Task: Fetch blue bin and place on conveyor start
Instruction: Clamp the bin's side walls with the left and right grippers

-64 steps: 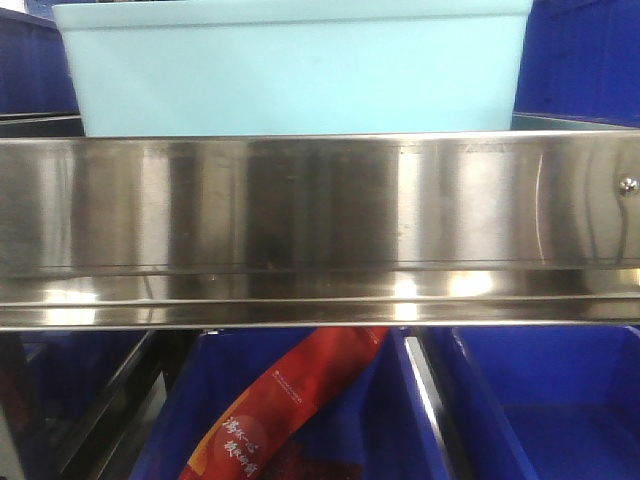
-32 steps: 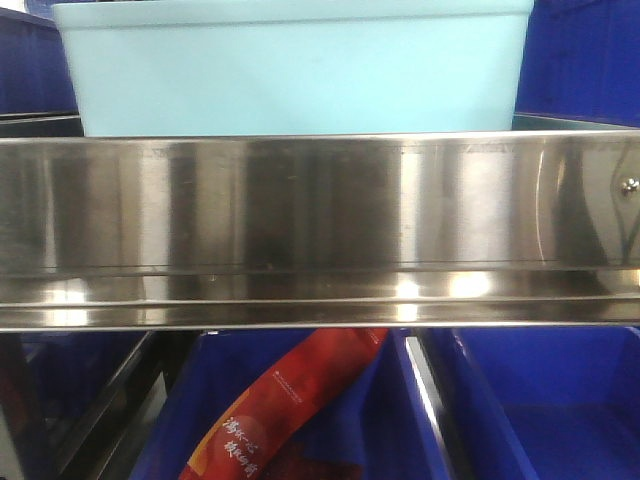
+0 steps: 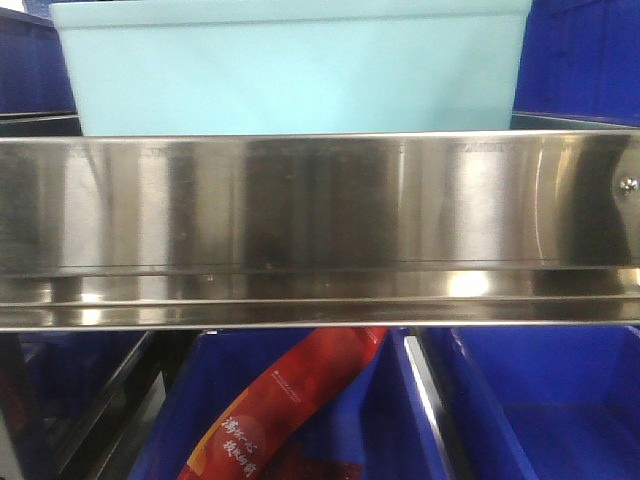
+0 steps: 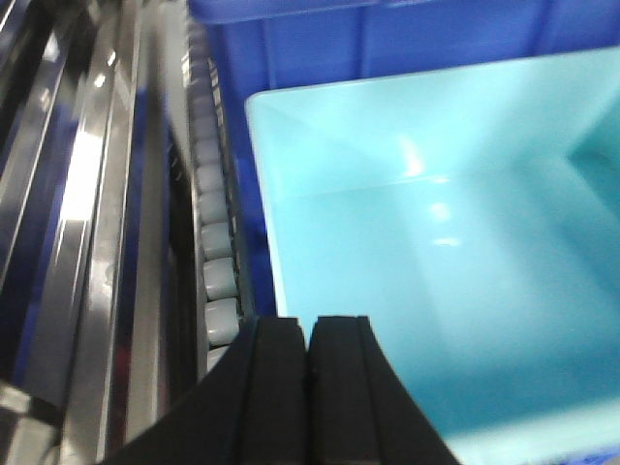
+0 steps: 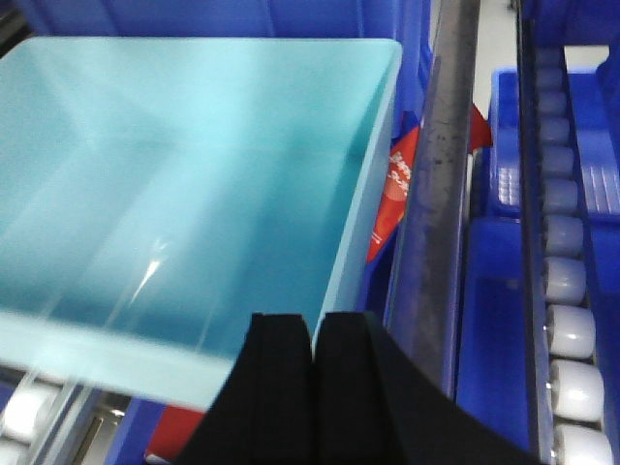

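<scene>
Behind the stainless-steel shelf rail (image 3: 320, 215), at 12 o'clock in the front view, the blue bin (image 3: 300, 75) is seen. Its left wall is pinched by the closed left gripper (image 4: 310, 325), and its right wall by the closed right gripper (image 5: 315, 322).

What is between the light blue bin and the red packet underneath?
In the front-facing view, the stainless-steel shelf rail runs across between the pale cyan bin above and the red packet below.

The steel shelf rail (image 3: 320, 230) hides the base of the blue bin (image 3: 300, 70).
</scene>
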{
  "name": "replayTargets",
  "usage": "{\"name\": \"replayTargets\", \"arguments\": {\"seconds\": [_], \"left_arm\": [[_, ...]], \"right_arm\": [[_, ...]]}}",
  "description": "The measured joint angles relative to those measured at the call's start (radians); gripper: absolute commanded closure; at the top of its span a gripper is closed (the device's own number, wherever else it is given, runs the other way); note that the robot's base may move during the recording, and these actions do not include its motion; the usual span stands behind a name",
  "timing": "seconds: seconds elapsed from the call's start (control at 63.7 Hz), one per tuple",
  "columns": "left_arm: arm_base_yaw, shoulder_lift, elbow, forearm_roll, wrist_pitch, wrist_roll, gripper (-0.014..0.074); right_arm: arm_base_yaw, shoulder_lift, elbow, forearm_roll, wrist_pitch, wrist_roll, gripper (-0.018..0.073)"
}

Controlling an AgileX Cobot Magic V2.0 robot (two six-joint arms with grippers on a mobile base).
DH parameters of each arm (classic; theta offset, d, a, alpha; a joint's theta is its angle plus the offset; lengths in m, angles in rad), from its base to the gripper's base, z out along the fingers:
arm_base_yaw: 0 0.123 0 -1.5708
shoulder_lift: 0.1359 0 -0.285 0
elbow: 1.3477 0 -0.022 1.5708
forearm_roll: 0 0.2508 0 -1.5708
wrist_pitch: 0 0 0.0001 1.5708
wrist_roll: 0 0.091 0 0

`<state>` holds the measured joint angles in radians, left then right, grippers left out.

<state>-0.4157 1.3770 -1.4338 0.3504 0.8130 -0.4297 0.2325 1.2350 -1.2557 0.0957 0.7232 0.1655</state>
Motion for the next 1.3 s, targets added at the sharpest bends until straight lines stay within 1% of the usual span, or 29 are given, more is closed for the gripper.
{"name": "replayTargets", "arguments": {"seconds": [0.078,0.126,0.204,0.282,0.439,0.549,0.612,0.643,0.69,0.722,0.737,0.784,0.847,0.879,0.926,1.13,1.302], "left_arm": [[-0.003,0.067,-0.087,0.01,0.061,-0.057,0.0707],[-0.003,0.107,-0.136,0.012,0.094,-0.075,0.0707],[-0.003,0.165,-0.209,0.014,0.137,-0.088,0.0707],[-0.003,0.215,-0.272,0.014,0.162,-0.09,0.0707],[0.002,0.295,-0.348,0.008,0.183,-0.09,0.0707],[0.026,0.324,-0.365,-0.045,0.194,-0.09,0.0702],[0.043,0.335,-0.366,-0.063,0.194,-0.09,0.0664],[0.048,0.337,-0.366,-0.07,0.196,-0.09,0.0622],[0.059,0.343,-0.366,-0.073,0.196,-0.09,0.0556],[0.067,0.347,-0.366,-0.076,0.196,-0.082,0.0508],[0.068,0.347,-0.366,-0.076,0.196,-0.078,0.0471],[0.075,0.351,-0.367,-0.076,0.196,-0.067,0.0406],[0.08,0.353,-0.367,-0.076,0.196,-0.057,0.0338],[0.082,0.358,-0.369,-0.076,0.196,-0.055,0.0324],[0.084,0.366,-0.369,-0.076,0.196,-0.053,0.0324],[0.084,0.421,-0.369,-0.077,0.2,-0.049,0.0356],[0.099,0.453,-0.369,-0.102,0.202,-0.044,0.0374]], "right_arm": [[0.004,0.069,-0.065,-0.052,0.036,0.076,0.07],[0.01,0.121,-0.12,-0.106,0.075,0.132,0.07],[0.026,0.187,-0.191,-0.19,0.139,0.2,0.07],[0.041,0.267,-0.286,-0.239,0.195,0.229,0.07],[0.053,0.403,-0.477,-0.251,0.317,0.244,0.0701],[0.053,0.483,-0.586,-0.254,0.396,0.238,0.0701],[0.053,0.517,-0.626,-0.255,0.424,0.235,0.0699],[0.053,0.534,-0.644,-0.257,0.433,0.233,0.0678],[0.053,0.55,-0.66,-0.257,0.445,0.232,0.0624],[0.053,0.559,-0.666,-0.257,0.449,0.23,0.0576],[0.053,0.562,-0.669,-0.257,0.449,0.23,0.0535],[0.053,0.568,-0.671,-0.257,0.451,0.23,0.0449],[0.053,0.572,-0.674,-0.257,0.454,0.228,0.0345],[0.053,0.577,-0.676,-0.257,0.456,0.228,0.0312],[0.053,0.581,-0.677,-0.257,0.456,0.228,0.03],[0.053,0.611,-0.678,-0.244,0.456,0.22,0.0306],[0.053,0.648,-0.678,-0.243,0.454,0.218,0.0306]]}}
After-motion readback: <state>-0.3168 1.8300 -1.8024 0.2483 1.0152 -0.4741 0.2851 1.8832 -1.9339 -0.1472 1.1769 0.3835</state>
